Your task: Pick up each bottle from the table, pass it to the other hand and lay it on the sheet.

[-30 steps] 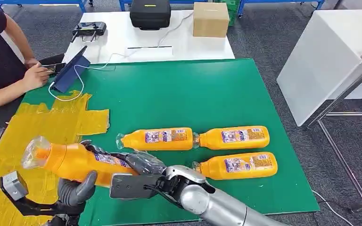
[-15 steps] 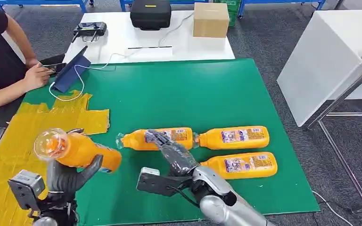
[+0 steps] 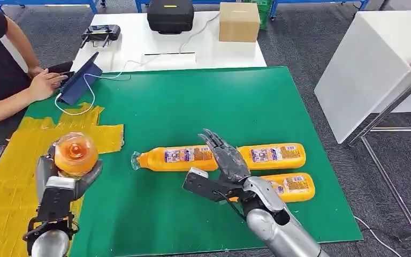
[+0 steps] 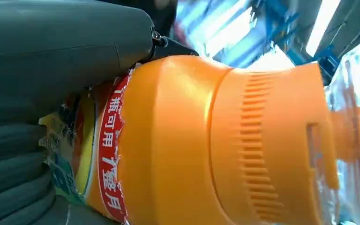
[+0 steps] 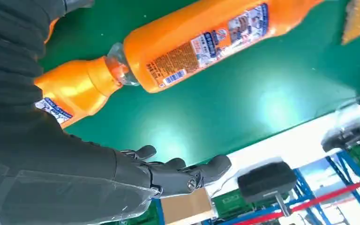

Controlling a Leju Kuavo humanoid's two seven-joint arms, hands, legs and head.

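Left hand [image 3: 64, 179] grasps a bottle [image 3: 75, 152] upright above the sheet [image 3: 10, 176]; right hand [image 3: 225, 158] released. Laid carelessly, it may roll off.

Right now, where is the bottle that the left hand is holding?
In the head view, the held bottle is at lower left, gripped by the left hand above the yellow sheet, its cap end towards the camera.

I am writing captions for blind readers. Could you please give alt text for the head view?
The robot's left hand holds an orange bottle above a yellow sheet, cap end toward the camera. Its right hand is open, fingers spread, over three more bottles lying on the green table. A person sits at the far left.
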